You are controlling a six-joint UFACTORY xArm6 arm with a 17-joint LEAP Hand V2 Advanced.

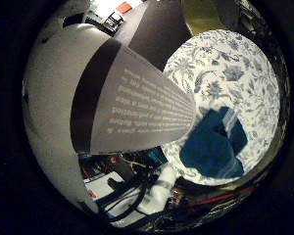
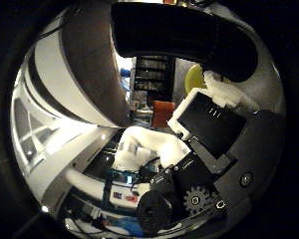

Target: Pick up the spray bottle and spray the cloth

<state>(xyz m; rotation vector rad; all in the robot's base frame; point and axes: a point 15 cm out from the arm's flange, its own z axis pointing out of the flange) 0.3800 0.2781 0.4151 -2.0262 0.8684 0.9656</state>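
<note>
The spray bottle [image 1: 122, 105] fills much of both palm views — white body, dark band, grey printed label — close against the palm. The hand [image 2: 209, 149] is curled round it, black and white fingers wrapping its side. Beyond the bottle lies a blue cloth [image 1: 213, 144] — crumpled on a round table [image 1: 235, 68] covered in blue floral print.

spray bottle [image 1: 132, 112] close against palm | cloth [image 1: 213, 144] on tablecloth [image 1: 235, 73]
</note>
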